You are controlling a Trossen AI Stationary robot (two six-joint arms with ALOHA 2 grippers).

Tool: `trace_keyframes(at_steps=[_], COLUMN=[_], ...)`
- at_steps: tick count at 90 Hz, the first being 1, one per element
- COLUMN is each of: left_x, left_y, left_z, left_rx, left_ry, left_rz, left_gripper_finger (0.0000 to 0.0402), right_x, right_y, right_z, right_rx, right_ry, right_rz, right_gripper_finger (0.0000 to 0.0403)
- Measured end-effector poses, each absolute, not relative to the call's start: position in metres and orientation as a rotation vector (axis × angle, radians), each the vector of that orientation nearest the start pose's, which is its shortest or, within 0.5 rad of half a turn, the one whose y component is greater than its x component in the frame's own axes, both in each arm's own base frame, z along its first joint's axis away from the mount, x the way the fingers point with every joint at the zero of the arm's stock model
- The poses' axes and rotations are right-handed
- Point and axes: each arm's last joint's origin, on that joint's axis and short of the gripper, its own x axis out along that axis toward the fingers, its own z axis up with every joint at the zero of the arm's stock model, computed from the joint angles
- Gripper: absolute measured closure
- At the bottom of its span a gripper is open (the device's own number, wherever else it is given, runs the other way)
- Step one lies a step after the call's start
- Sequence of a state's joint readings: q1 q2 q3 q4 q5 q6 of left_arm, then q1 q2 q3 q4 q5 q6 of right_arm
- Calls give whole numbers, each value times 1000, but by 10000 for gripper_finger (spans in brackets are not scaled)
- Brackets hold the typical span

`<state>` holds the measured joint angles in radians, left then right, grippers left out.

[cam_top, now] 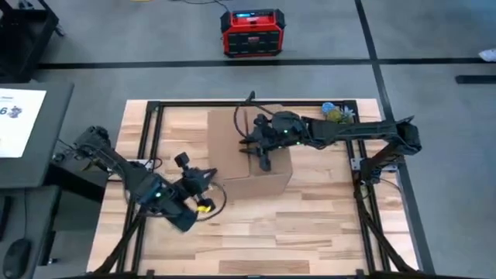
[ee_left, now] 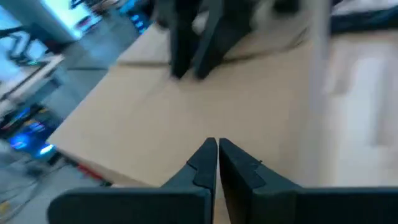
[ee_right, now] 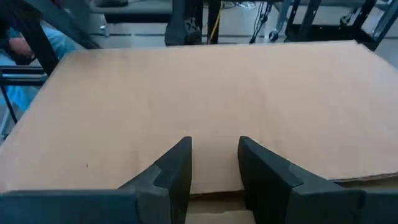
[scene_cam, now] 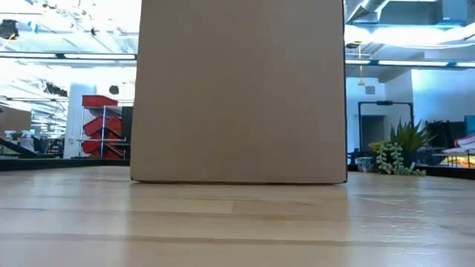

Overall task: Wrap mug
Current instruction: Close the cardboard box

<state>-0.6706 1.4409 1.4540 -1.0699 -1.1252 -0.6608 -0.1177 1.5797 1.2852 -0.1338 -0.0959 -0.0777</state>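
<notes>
No mug is seen in any view — presumably hidden in the plain brown cardboard box (cam_top: 249,151) — over which the right gripper (ee_right: 214,168) is held with fingers slightly parted, while the left gripper (ee_left: 217,165), fingers together, is kept at its edge.

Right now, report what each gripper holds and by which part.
Nothing is held. Left gripper shut beside the cardboard box; right gripper open above it.

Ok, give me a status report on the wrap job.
Left gripper shut, at the brown cardboard box's edge. Right gripper open, over the box. No mug in view.
</notes>
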Motion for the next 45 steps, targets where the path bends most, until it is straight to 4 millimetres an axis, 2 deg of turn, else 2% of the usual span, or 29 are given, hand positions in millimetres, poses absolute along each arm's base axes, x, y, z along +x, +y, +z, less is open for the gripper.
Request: trace_keyframes(at_steps=[13, 30, 45], left_x=[217, 212, 216], left_y=[-163, -183, -198], left_z=[367, 356, 342], left_rx=[159, 117, 87], left_ry=[485, 487, 472], left_rz=[482, 450, 469], left_gripper_finger=[401, 401, 402], right_x=[360, 356, 352], right_y=[-43, -58, -65], right_z=[312, 308, 304], right_rx=[-37, -33, -36], right_ry=[437, 481, 531], right_rz=[-32, -87, -102], right_gripper_finger=[285, 285, 285])
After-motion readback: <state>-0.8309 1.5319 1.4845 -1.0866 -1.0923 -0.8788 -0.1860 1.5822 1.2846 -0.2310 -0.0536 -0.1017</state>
